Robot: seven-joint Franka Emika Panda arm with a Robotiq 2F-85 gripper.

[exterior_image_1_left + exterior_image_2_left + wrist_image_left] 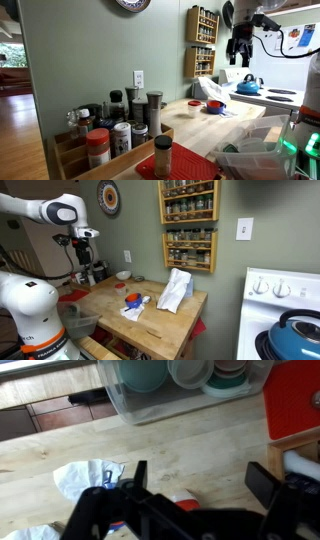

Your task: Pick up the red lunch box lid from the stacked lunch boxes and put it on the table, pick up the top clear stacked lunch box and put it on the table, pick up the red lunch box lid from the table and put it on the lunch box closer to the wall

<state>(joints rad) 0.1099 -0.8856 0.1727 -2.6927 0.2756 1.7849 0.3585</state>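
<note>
My gripper (200,478) is open and empty, well above the light wooden table (200,445); it shows in both exterior views (240,55) (85,255). Below it in the wrist view, a small red-and-white thing (180,503) peeks out from under the gripper body; it may be the red lunch box lid. In an exterior view a red-topped small container (213,105) stands on the table beside a red dish (195,106). In an exterior view a red piece (131,298) lies mid-table. The clear lunch boxes look small in the exterior views.
A clear bin of bowls (180,405) and a red mat (295,400) lie at the table's near side. A white crumpled bag (80,478) (175,290) lies nearby. Spice jars (120,130) crowd one end. A blue kettle (248,86) sits on the stove.
</note>
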